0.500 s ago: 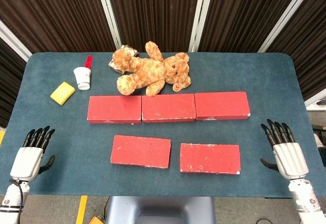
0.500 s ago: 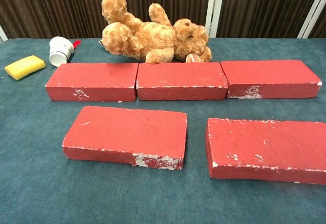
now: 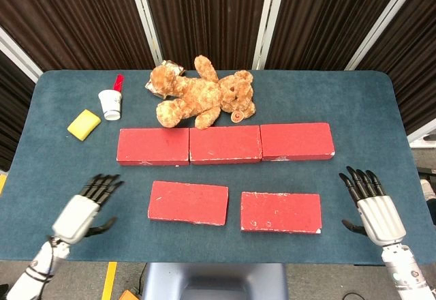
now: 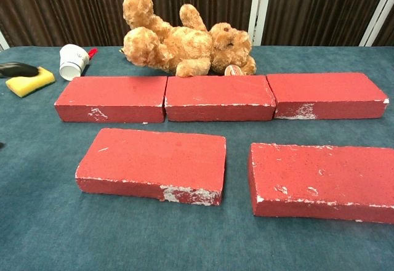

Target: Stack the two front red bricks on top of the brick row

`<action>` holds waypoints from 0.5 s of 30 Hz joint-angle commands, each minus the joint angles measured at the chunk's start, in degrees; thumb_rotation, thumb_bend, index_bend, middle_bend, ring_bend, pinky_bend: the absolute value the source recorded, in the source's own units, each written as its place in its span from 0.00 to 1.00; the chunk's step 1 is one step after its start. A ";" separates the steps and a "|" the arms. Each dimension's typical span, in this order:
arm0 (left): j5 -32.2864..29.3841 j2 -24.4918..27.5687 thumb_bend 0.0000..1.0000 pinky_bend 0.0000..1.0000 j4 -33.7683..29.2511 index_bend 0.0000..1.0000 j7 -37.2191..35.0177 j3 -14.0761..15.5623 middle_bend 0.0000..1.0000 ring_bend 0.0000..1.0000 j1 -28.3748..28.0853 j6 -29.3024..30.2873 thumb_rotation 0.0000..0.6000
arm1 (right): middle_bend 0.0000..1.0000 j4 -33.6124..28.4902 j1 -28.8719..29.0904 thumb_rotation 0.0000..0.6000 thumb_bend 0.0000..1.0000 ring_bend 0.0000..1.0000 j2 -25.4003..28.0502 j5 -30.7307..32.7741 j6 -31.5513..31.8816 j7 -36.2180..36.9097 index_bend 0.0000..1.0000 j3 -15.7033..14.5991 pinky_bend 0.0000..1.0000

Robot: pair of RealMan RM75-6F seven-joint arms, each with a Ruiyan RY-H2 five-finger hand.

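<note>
Two red bricks lie flat in the lower middle of the head view, the left front brick (image 3: 188, 202) and the right front brick (image 3: 281, 212), side by side with a gap between them and neither one touched. Behind them the brick row (image 3: 225, 144) runs across the centre of the blue bench (image 3: 381, 116), three bricks end to end, nothing stacked on top.

And there is movement: the left hand (image 3: 80, 211) swings in from the lower left edge toward the left front brick, much nearer than half a second ago, fingers apart and empty. A dark fingertip now pokes into the far left of the chest view. The right hand (image 3: 373, 208) has edged inward at the lower right too, fingers spread, holding nothing.

That reads as the opening reach, the left hand closing on its brick, no grasp made.

Up top, the teddy bear (image 3: 203, 100), white cup (image 3: 110, 103) and yellow sponge (image 3: 84, 124) sit clear behind the row.
</note>
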 commanded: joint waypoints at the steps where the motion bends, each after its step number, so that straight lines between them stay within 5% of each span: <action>1: 2.22 -2.72 0.32 0.00 -1.52 0.00 -5.81 0.62 0.00 0.00 -7.15 -8.01 1.00 | 0.00 -0.23 0.00 1.00 0.12 0.00 0.49 -0.58 -0.11 0.84 0.00 -0.44 0.00; 6: 1.33 -7.32 0.31 0.00 0.78 0.00 -12.49 0.14 0.00 0.00 -13.13 -14.76 1.00 | 0.00 -0.12 0.09 1.00 0.12 0.00 1.22 -0.87 -0.26 2.72 0.00 -0.63 0.00; 15: 0.48 -15.24 0.25 0.00 9.74 0.00 -18.63 -0.84 0.00 0.00 -18.48 -16.53 1.00 | 0.00 -0.17 -0.19 1.00 0.12 0.00 2.24 -0.95 0.26 4.87 0.00 -0.64 0.00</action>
